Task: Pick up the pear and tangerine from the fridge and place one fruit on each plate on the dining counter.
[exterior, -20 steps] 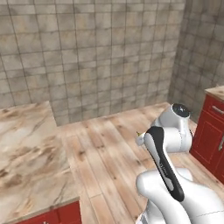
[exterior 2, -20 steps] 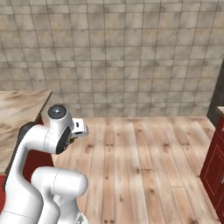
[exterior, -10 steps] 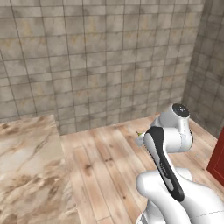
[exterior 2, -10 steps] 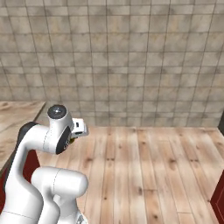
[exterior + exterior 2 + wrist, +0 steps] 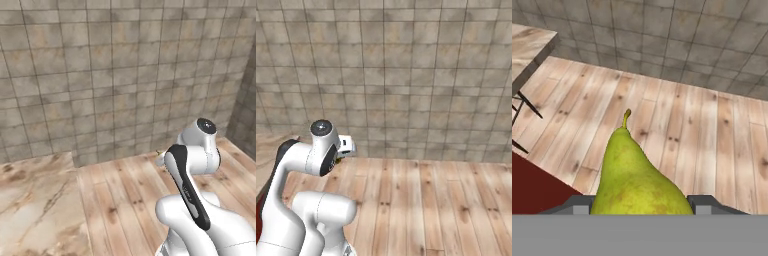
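Note:
The yellow-green pear [image 5: 637, 180] stands stem up between the two fingertips of my gripper [image 5: 642, 204], which is shut on it above the wooden floor. The arm is folded close over the base, with the hand [image 5: 161, 156] peeking past the forearm in the left base view and the hand [image 5: 346, 145] showing beside the wrist in the right base view. The dining counter [image 5: 35, 210], beige marbled stone, lies to the lower left, and its corner [image 5: 529, 47] sits at the upper left of the hand view. The tangerine, fridge and plates are out of view.
A tiled wall [image 5: 406, 75] closes the room ahead, with plank floor [image 5: 431, 200] in front of it. The counter's red base [image 5: 537, 192] and thin dark legs [image 5: 524, 107] lie at the hand view's left.
The wall and counter have come nearer as the base drives forward. The red cabinet at the right has left both base views. The arm's pose and its grip on the pear are unchanged.

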Controlling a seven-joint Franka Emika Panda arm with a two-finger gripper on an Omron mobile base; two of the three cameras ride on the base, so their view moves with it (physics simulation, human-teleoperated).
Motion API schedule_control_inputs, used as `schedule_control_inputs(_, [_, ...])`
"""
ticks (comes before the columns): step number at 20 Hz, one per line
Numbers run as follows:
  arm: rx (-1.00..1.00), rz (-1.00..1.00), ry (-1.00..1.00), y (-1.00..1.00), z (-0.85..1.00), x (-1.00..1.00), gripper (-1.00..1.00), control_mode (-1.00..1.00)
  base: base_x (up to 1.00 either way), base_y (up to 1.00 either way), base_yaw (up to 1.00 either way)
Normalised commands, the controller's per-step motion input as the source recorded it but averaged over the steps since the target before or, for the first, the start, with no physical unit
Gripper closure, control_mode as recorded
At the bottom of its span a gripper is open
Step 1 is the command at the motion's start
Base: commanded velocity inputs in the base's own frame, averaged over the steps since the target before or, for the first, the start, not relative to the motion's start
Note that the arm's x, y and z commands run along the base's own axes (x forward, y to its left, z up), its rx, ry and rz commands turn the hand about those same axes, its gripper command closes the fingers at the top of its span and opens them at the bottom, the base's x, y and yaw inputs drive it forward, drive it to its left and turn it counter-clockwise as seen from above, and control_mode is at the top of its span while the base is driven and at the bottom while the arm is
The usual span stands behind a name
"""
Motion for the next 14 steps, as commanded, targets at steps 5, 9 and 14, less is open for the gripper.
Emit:
schedule_control_inputs(5, [0.0,0.0,0.0,0.0,0.0,0.0,1.0,1.0,0.82,-0.16,0.15])
schedule_control_inputs(9, [0.0,0.0,0.0,0.0,0.0,0.0,1.0,1.0,0.82,-0.15,0.16])
schedule_control_inputs(14, [0.0,0.0,0.0,0.0,0.0,0.0,1.0,1.0,0.79,-0.13,0.2])
